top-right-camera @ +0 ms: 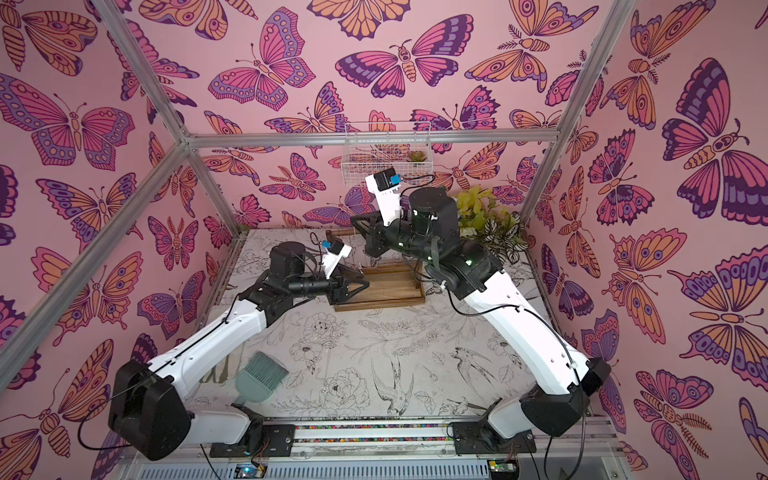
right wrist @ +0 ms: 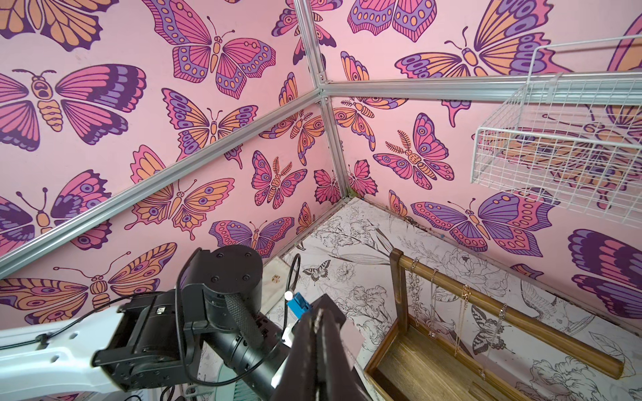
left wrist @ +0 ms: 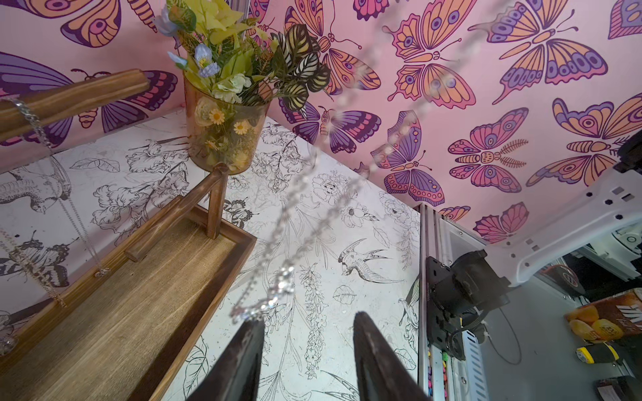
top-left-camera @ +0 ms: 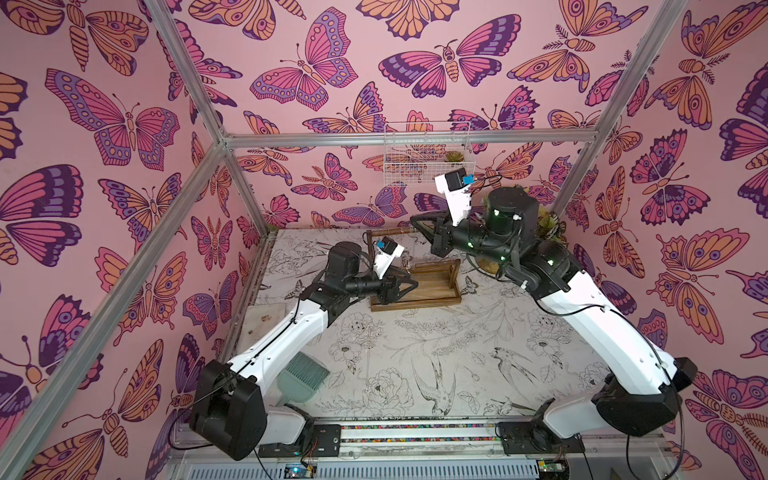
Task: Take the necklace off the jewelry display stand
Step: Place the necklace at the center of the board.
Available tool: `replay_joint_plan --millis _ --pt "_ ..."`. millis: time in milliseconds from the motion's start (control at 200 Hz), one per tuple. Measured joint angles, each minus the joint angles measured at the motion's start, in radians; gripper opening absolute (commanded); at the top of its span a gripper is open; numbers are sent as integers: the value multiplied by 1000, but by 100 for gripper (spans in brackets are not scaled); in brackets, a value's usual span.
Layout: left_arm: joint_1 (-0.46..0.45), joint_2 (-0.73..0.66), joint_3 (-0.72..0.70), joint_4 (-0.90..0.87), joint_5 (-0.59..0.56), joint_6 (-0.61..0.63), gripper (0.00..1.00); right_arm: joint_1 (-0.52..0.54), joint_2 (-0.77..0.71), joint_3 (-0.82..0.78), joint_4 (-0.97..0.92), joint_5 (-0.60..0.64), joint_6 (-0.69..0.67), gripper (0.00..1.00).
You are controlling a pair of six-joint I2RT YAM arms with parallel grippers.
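Note:
The necklace, a string of clear crystal beads, hangs as a long loop from my right gripper. My right gripper is raised above the stand's front rail. It is shut, with beads glinting in the seam between its fingers. My left gripper is lower, at the stand's left end, and its jaws stand apart. The bottom of the necklace loop rests against the tip of one of its fingers. The other finger is free. Several thin chains hang on the rear crossbar.
A glass vase of artificial flowers stands beside the stand at the back right. A white wire basket hangs on the back wall above. A green dustpan brush lies near the left arm's base.

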Motion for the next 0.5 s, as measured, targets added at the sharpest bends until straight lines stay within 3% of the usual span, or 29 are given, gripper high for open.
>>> replay_joint_plan --millis 135,230,496 --pt "0 0 0 14 -9 3 58 0 6 9 -1 0 0 0" --pt "0 0 0 18 -31 8 57 0 9 13 -1 0 0 0" --pt "0 0 0 41 -64 17 34 0 10 21 -1 1 0 0"
